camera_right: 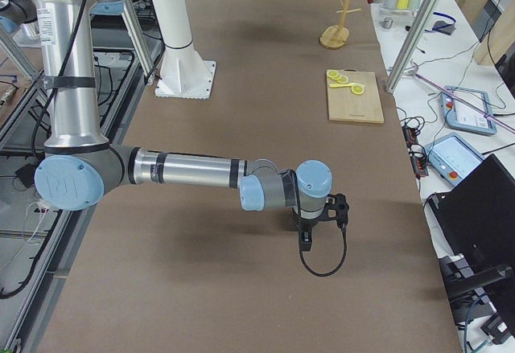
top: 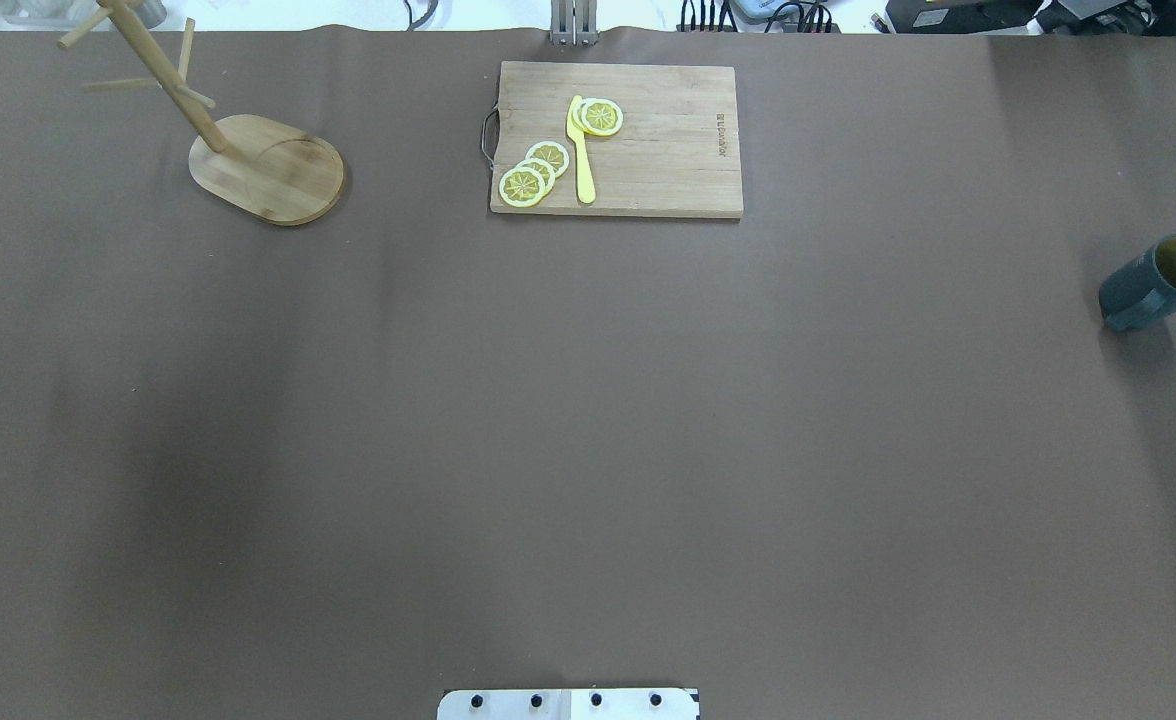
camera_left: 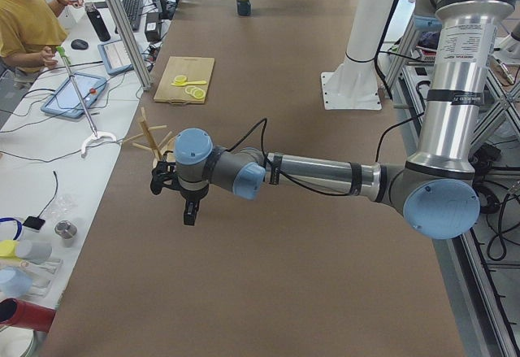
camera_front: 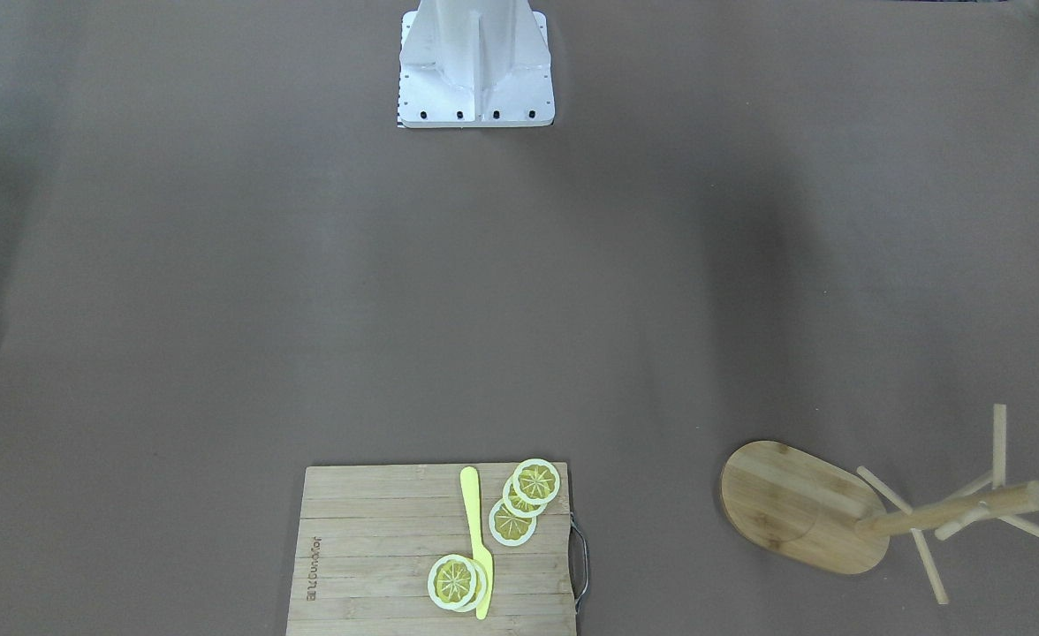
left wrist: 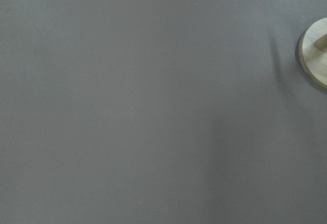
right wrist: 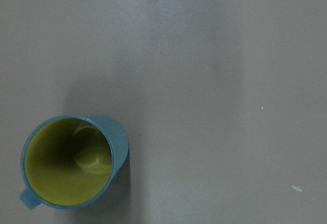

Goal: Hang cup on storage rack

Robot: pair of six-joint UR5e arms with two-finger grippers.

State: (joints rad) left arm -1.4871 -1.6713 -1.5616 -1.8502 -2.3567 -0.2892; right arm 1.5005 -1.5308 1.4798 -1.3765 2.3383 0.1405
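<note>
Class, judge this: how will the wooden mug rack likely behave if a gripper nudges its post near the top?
The rack looks stiff, being solid wood. Its tall post over an oval base suggests it may tip rather than slide. Thin pegs could snap.

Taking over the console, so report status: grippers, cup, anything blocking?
Left gripper, right gripper empty, jaws unreadable. Cup upright at right end, untouched. Rack at left end. Cutting board between, far edge.
</note>
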